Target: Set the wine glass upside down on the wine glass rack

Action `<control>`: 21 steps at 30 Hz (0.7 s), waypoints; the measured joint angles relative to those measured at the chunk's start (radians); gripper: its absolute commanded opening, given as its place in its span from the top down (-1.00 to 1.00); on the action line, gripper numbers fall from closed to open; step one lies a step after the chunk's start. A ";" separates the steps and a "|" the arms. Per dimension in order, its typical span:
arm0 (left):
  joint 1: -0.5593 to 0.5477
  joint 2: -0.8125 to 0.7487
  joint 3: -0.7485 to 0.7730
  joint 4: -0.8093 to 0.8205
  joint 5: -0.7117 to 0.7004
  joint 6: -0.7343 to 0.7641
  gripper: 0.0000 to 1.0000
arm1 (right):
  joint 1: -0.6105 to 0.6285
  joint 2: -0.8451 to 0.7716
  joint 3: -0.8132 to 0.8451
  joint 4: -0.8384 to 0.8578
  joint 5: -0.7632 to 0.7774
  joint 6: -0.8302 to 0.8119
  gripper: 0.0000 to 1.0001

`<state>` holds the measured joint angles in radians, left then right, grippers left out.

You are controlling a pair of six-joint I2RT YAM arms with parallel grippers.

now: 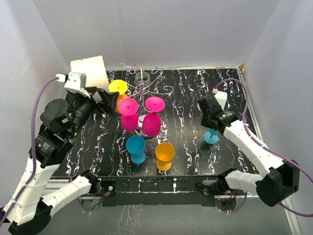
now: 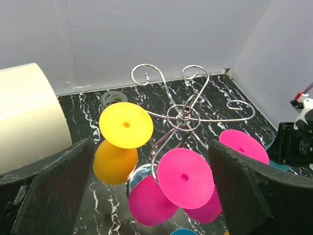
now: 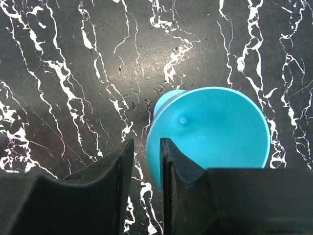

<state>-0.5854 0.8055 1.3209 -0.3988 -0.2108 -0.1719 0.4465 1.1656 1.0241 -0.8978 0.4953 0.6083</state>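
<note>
Jaws, left gripper point(image 2: 150, 161): wide apart — facing wine glass rack point(image 2: 186, 115).
Jaws, right gripper point(image 3: 146, 147): narrow, straddling cyan glass point(image 3: 215, 132) edge — whether clamped, cannot tell.

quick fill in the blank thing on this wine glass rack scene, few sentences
The wine glass rack holds ___ glasses.
Beside the yellow glass hang two ___ ones.
The left gripper is empty, its jaws ___.
The cyan glass's rim sits between the fingers of the ___.
Missing: three; pink; open; right gripper.
</note>
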 measured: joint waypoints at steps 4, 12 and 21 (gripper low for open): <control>0.000 0.019 0.000 0.010 0.015 0.006 -0.97 | -0.005 0.000 -0.006 0.016 -0.023 -0.013 0.92; 0.000 0.033 0.000 0.035 0.074 0.016 -0.95 | -0.009 -0.019 -0.006 0.035 -0.056 -0.047 1.00; 0.000 0.114 0.048 0.096 0.208 -0.023 -0.91 | -0.009 -0.264 0.013 0.131 -0.060 -0.061 1.00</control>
<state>-0.5854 0.9199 1.3685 -0.3031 -0.0025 -0.1947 0.4374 0.9016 1.0367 -0.7666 0.4351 0.5472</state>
